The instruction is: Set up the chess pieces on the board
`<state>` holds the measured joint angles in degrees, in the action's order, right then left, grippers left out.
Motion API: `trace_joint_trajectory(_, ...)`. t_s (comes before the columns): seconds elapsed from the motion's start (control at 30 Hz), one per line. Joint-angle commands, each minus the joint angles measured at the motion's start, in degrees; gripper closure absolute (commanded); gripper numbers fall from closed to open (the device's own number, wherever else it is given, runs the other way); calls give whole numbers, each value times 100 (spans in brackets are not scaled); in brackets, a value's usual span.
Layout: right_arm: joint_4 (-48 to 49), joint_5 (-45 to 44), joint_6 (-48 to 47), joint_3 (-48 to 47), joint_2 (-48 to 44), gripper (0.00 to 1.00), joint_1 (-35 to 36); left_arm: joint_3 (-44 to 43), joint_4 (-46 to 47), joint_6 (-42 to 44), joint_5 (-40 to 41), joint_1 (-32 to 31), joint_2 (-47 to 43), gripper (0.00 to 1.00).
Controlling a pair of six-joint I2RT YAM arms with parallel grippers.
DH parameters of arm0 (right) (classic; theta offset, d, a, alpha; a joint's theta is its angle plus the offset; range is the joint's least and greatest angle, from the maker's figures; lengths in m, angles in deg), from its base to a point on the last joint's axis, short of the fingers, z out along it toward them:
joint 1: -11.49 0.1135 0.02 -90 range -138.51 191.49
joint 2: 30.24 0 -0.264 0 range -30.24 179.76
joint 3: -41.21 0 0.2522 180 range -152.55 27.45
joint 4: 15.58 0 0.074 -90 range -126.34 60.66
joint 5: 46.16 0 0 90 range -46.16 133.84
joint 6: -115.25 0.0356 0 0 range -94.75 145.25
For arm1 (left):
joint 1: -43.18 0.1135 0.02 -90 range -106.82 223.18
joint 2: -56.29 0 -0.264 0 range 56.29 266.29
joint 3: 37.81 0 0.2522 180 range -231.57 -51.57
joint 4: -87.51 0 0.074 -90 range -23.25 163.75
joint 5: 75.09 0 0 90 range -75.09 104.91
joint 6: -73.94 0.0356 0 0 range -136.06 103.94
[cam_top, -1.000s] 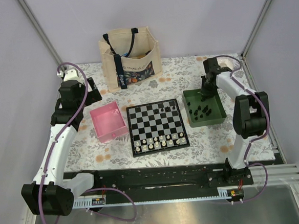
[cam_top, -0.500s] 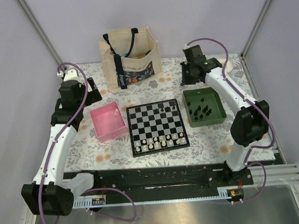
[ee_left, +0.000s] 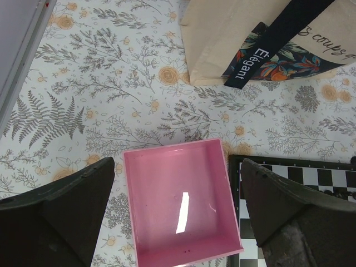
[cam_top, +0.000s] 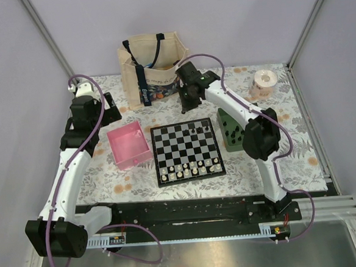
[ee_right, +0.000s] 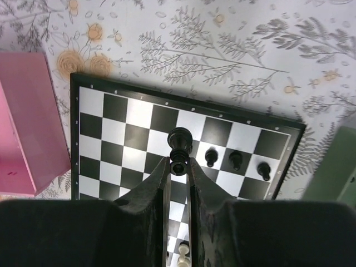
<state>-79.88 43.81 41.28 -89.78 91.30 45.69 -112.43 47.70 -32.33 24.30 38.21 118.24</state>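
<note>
- Chess pieces (ee_right: 236,160): four black ones stand on the far rows of the board (ee_right: 92,125), and more lie in the green tray (cam_top: 222,130) to its right. The white pieces (cam_top: 186,168) fill the near rows.
- Right claw (ee_right: 178,162): clamped on one black piece (ee_right: 179,146), which hangs upright over the far rows, near the four standing ones.
- Left claw (ee_left: 178,167): spread wide, holding nothing, above the pink tray (ee_left: 178,222).
- Step in hand, as I judge it: carrying this piece to its home square.
- Next move calls for lowering it straight down onto a free square, clear of its neighbours, and parting the claw only once the base sits flat.
</note>
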Motion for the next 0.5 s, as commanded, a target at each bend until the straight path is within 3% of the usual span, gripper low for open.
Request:
trace_joint_trajectory(0.0,-508,153,-65,-844,396,100,289,-57,178,45,-86,14,-131,1)
trace_joint_trajectory(0.47,-948,196,-162,-1460,1337,100,483,-49,178,63,-51,23,-148,1)
